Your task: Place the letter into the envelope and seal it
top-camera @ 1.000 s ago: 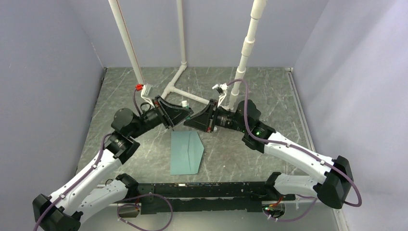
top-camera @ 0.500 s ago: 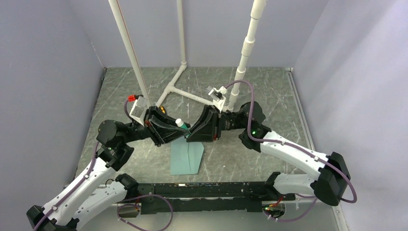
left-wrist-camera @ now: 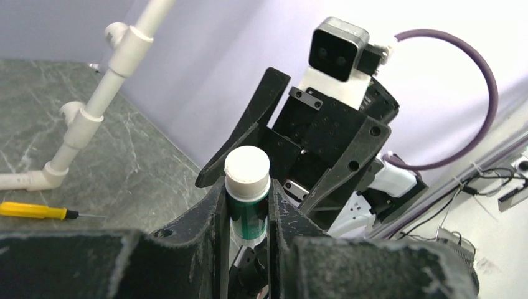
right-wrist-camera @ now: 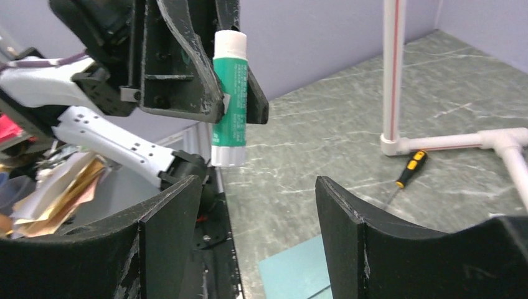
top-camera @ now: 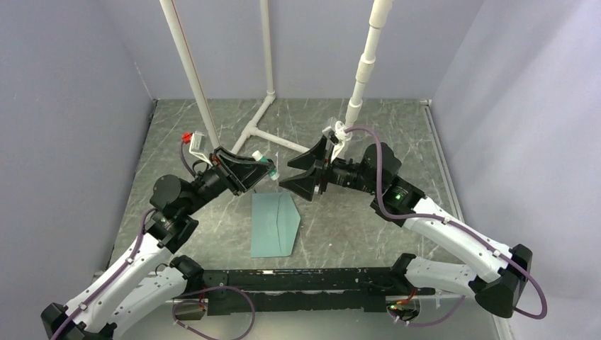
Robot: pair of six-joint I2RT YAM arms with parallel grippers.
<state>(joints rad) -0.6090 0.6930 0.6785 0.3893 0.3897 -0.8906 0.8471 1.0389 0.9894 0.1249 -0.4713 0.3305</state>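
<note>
Upper centre, the left gripper (top-camera: 266, 167) is pinching a green glue stick (right-wrist-camera: 229, 99). The right gripper (top-camera: 287, 175) is gaping wide, facing it. The envelope (top-camera: 273, 227) is lying lower centre; no letter is showing. A loose pinch risks dropping the stick.

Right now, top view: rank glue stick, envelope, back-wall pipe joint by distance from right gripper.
From the right gripper:
1. glue stick, just left, in the left gripper.
2. envelope, flat on the table, near side.
3. back-wall pipe joint, farthest back.
</note>
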